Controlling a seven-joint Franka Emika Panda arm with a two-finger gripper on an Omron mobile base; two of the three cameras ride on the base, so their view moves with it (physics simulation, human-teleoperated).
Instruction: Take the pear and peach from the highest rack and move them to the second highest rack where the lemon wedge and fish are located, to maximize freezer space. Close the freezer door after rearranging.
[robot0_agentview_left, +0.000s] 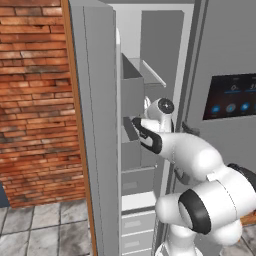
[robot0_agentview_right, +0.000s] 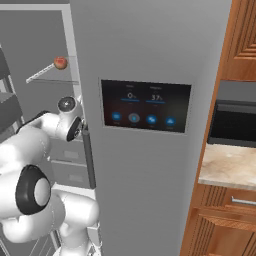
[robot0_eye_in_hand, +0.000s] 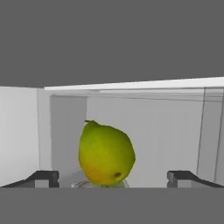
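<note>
In the hand view the yellow-green pear (robot0_eye_in_hand: 106, 152) stands upright on a freezer rack, straight ahead between my fingers. My gripper (robot0_eye_in_hand: 113, 178) is open, and both fingertips (robot0_eye_in_hand: 43, 177) stand well clear of the pear's sides. A pale rim (robot0_eye_in_hand: 81, 184) shows under the pear; I cannot tell what it is. The reddish peach (robot0_agentview_right: 60, 62) rests on the highest rack (robot0_agentview_right: 47, 73) in the right base view. My arm (robot0_agentview_left: 150, 137) reaches into the open freezer below that rack. The lemon wedge and fish are hidden.
The freezer door (robot0_agentview_left: 95, 125) stands open at the left, its bins (robot0_agentview_left: 131, 90) close beside my arm. A white shelf edge (robot0_eye_in_hand: 131, 84) runs just above the pear. The fridge door with its dark display panel (robot0_agentview_right: 146, 106) is at my right, and a brick wall (robot0_agentview_left: 35, 100) is further left.
</note>
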